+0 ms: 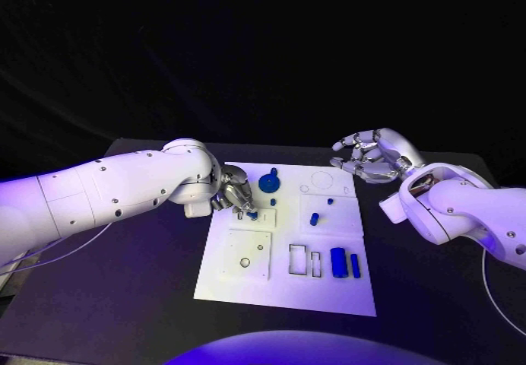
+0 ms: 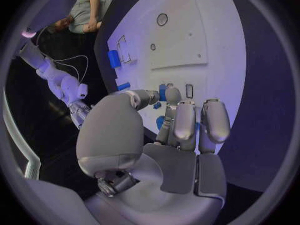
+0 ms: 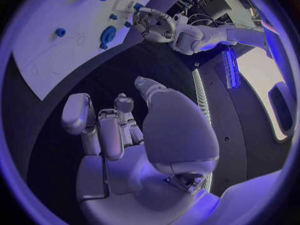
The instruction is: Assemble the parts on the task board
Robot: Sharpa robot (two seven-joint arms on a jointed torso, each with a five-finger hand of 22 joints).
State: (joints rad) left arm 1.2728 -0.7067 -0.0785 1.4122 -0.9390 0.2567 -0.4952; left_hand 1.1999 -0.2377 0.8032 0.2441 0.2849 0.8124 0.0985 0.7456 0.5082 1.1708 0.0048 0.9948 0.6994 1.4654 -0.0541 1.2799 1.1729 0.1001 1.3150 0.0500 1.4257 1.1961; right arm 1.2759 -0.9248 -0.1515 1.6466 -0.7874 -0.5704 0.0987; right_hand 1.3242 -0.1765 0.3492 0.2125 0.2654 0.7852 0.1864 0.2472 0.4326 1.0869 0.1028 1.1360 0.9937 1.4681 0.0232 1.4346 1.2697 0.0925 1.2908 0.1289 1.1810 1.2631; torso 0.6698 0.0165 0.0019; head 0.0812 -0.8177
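Note:
The white task board point(image 1: 285, 285) lies mid-table. On it are a blue disc point(image 1: 268, 182), two small pegs point(image 1: 273, 202) point(image 1: 330, 201), an oblong piece point(image 1: 315, 219), a thick cylinder point(image 1: 337, 262) and a slim one point(image 1: 355, 265). My left hand point(image 1: 236, 194) is low over the board's left side, thumb and a finger pinching a small blue part point(image 2: 162, 92) above the board surface point(image 2: 200, 50). My right hand point(image 1: 371, 156) hovers beyond the board's far right corner, fingers loosely curved and apart, holding nothing. The right wrist view shows that hand point(image 3: 125, 135) above bare table.
Rectangular slots point(image 1: 298, 258) and a raised square plate with a small hole point(image 1: 245, 255) sit in the board's near half. Round outlines point(image 1: 321, 180) mark its far right corner. Dark table surrounds the board on all sides.

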